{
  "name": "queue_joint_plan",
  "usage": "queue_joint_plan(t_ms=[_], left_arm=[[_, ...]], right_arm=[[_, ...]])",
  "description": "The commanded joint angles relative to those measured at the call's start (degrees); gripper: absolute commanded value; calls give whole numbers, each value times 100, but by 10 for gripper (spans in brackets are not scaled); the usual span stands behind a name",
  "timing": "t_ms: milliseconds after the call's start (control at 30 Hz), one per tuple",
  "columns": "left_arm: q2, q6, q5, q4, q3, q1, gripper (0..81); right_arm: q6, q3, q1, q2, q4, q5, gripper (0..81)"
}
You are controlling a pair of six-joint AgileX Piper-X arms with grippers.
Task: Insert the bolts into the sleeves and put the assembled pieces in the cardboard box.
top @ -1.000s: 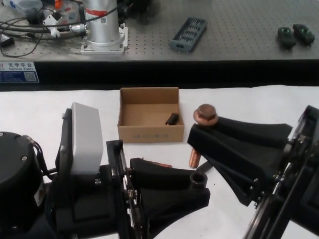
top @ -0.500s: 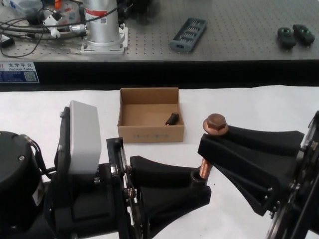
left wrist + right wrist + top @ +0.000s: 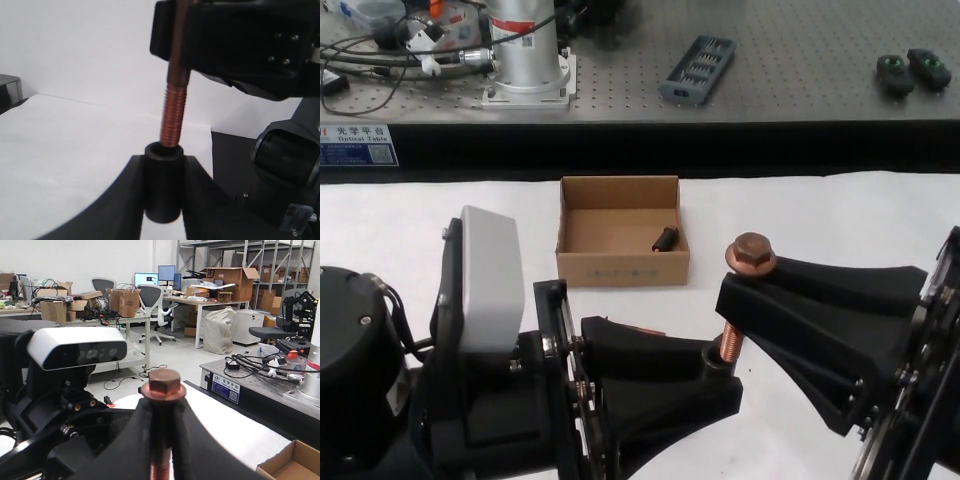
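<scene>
The left gripper (image 3: pixel 712 378) is held high over the near middle of the bench. Its fingers are closed on the black sleeve (image 3: pixel 162 186), one against each side, and hold it upright with the open mouth facing up. Directly above the mouth stands the copper bolt (image 3: pixel 751 252), with its long axis vertical, its hex head on top and its threaded end down. In the left wrist view the tip sits right at the sleeve's mouth, apparently just inside the rim, though I cannot tell how deep. The shank leans very slightly off the sleeve's axis.

The right gripper (image 3: pixel 738 298) comes in from the right, fingers clamped on the smooth shank under the head. The insertion looks barely begun. The coming move is judged to be a straight push down along the shared vertical axis, and that small lean could make the threads catch.

The cardboard box (image 3: pixel 620 262) lies farther away, slightly to the left. It already holds one dark piece (image 3: pixel 665 238).
</scene>
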Motion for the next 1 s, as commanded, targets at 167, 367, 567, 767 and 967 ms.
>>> queue_joint_plan(t_ms=[167, 367, 567, 767, 967], left_arm=[[-23, -92, 94, -213, -51, -15, 6], [-23, -92, 94, -213, -51, -15, 6], [-23, -92, 94, -213, -51, -15, 6], [-23, -92, 95, -458, -51, -15, 6], [-23, -106, 95, -498, -51, -15, 6]], right_arm=[[12, -19, -40, 197, -22, -265, 38], [12, -19, -40, 197, -97, -276, 38], [12, -19, -40, 197, 689, -276, 38], [57, -19, -40, 197, 975, -298, 10], [307, -19, -40, 197, 846, -298, 326]])
